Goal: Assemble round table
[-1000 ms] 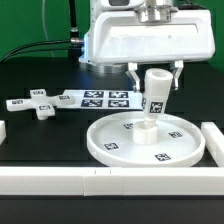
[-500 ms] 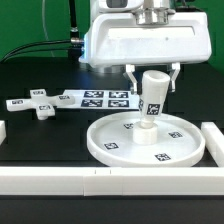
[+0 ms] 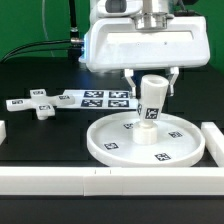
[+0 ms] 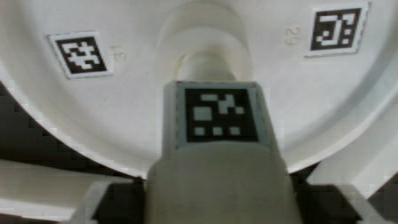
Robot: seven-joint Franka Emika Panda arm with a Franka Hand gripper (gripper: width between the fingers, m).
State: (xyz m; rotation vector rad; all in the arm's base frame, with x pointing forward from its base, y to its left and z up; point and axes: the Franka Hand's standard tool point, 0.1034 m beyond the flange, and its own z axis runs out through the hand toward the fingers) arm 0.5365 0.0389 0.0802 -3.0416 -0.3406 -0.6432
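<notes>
The large round rimmed disc [image 3: 148,140] lies on the black table toward the exterior view's right. My gripper [image 3: 153,79] is shut on the short cylinder post [image 3: 150,101] and holds it slightly tilted, its lower end at the raised hub in the disc's middle. In the wrist view the post [image 4: 217,125] with its tag fills the centre, between the dark fingers [image 4: 121,197], over the disc [image 4: 71,90]. The cross-shaped four-arm piece [image 3: 35,104] lies at the exterior view's left, apart from the gripper.
The marker board [image 3: 100,98] lies behind the disc. Long white border bars run along the front [image 3: 110,179] and at the exterior view's right [image 3: 213,138]. A white block [image 3: 3,130] stands at the left edge.
The post and gripper have shifted very slightly, the post's tilt easing a little. The disc and cross piece have not moved.
</notes>
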